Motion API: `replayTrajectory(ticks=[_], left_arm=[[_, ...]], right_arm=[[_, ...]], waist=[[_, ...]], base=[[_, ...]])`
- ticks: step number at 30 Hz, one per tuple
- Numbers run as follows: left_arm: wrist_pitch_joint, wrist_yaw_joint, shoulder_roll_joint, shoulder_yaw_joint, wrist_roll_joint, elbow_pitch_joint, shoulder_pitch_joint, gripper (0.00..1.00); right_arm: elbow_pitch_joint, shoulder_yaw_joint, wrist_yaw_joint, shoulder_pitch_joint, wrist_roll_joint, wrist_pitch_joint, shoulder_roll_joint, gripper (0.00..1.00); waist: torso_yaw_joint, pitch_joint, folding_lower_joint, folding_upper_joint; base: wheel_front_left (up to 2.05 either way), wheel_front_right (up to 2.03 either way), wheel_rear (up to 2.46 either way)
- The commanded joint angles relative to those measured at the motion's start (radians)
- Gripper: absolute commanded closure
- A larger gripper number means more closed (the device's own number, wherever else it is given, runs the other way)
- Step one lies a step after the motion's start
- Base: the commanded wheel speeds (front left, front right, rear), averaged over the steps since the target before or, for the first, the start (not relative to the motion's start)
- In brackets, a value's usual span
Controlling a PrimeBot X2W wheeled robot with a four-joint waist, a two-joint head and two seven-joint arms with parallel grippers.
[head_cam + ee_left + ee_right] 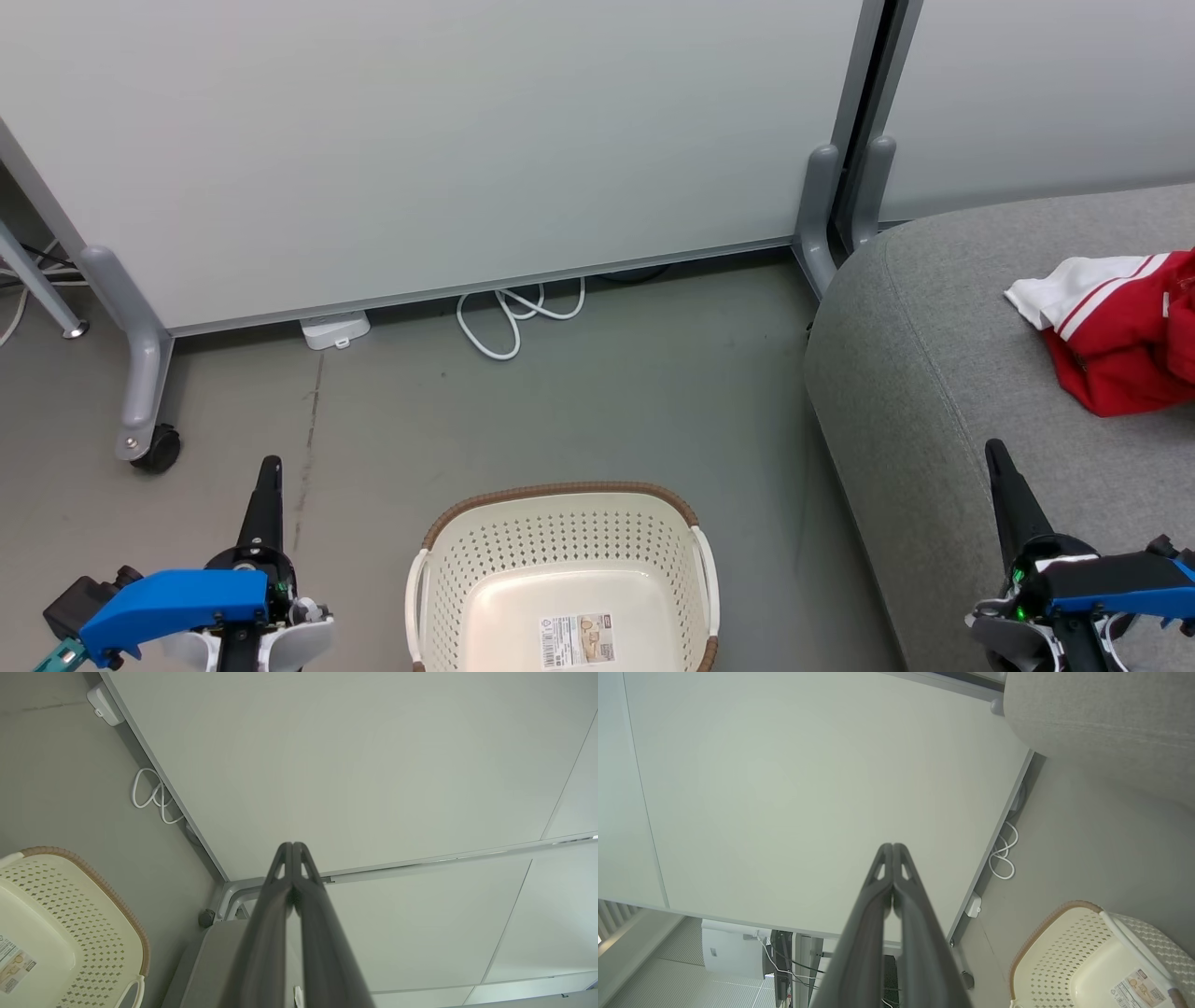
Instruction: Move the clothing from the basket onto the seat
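Observation:
The red clothing (1125, 327) with white trim lies bunched on the grey seat (943, 392) at the right. On the floor at bottom centre stands the cream basket (560, 551), with a brown rim; only its label sticker shows inside. It also appears as the basket (70, 933) in the left wrist view and the basket (1083, 956) in the right wrist view. Left of the basket my left gripper (270, 464) points up, shut and holding nothing. My right gripper (995, 448) is over the seat's front, shut with nothing in it. Both left gripper (292, 844) and right gripper (893, 845) tips touch.
A pale partition panel (420, 140) on grey wheeled legs (140, 373) stands behind the basket. A white cable loop (513, 317) and a white adapter (334, 329) lie on the grey floor at its base. Another panel stands behind the seat.

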Motion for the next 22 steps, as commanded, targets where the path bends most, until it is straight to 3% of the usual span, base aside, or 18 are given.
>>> replayTrajectory(ticks=[1, 22], left_arm=[[0.008, -0.004, 0.001, 0.008, -0.018, -0.008, -0.02, 1.0], [0.047, -0.011, 0.001, 0.023, -0.168, -0.015, -0.025, 1.0]], right_arm=[[-0.008, -0.003, 0.0, -0.015, 0.019, 0.008, 0.002, 1.0], [-0.013, -0.009, 0.0, -0.019, 0.178, 0.045, 0.006, 1.0]], waist=[[0.0, 0.0, 0.0, 0.0], [-0.003, 0.0, 0.0, 0.0]], base=[[0.0, 0.0, 0.0], [0.0, 0.0, 0.0]])
